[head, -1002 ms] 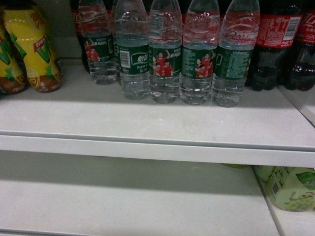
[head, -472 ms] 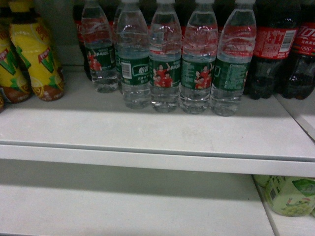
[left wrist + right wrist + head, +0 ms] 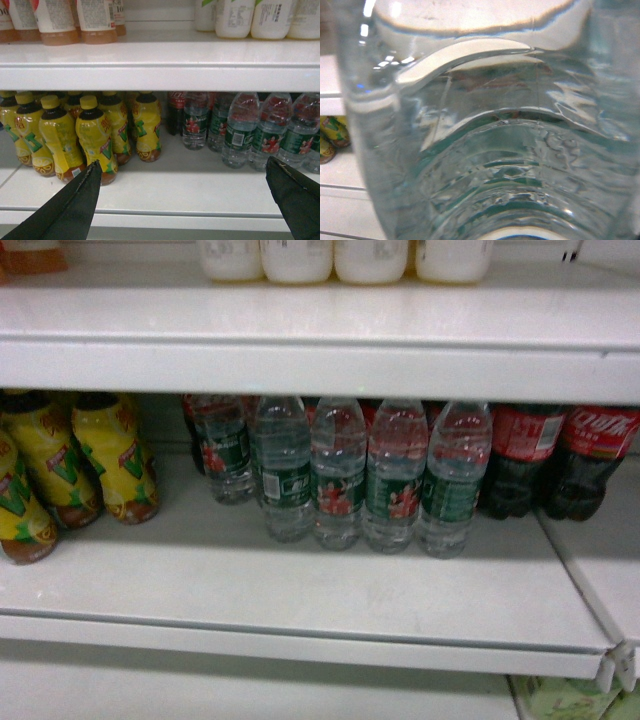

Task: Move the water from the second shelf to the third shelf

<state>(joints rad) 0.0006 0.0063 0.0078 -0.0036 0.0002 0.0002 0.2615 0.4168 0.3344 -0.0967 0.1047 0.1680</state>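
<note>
Water bottle (image 3: 490, 140): fills the right wrist view at very close range, off the shelf by the look of it; the row of like bottles (image 3: 340, 475) stands on the middle shelf (image 3: 300, 590).
Right gripper: not visible; grip state cannot be told, though a hold on the bottle seems likely.
Left gripper (image 3: 185, 200): fingers spread wide, empty, facing the yellow bottles (image 3: 90, 135).
Risk, collision: shelf edge above (image 3: 300, 365) overhangs; lifting too close in would strike it.
Risk, slip: ribbed, smooth plastic may slide or rotate in a loose grip.
</note>
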